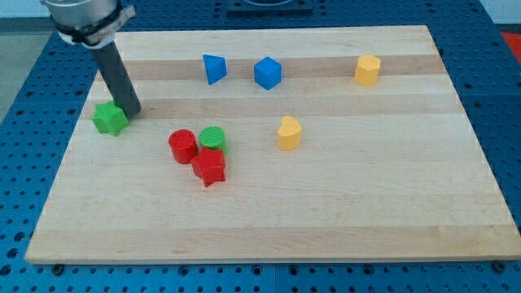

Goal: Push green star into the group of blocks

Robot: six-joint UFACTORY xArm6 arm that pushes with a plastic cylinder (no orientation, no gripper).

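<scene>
Green star (110, 119) sits at the board's (326, 220) left edge, my tip (132, 111) touching its right side; no jaws, just a rod. Nearer, right: red star (209, 168), red cylinder (182, 146), green cylinder (213, 139) clustered. Farther: yellow block (288, 133), blue blocks (215, 68) (267, 72).

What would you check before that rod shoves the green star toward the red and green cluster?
1. My tip near the green star: ok, at its upper right edge.
2. Tip on the star's far side from the group: not ok; the group lies to the view's right.
3. Group together: ok; red cylinder, green cylinder, red star clustered.
4. Path from star to group free: ok.
5. Star on board: ok, near the left edge.
</scene>
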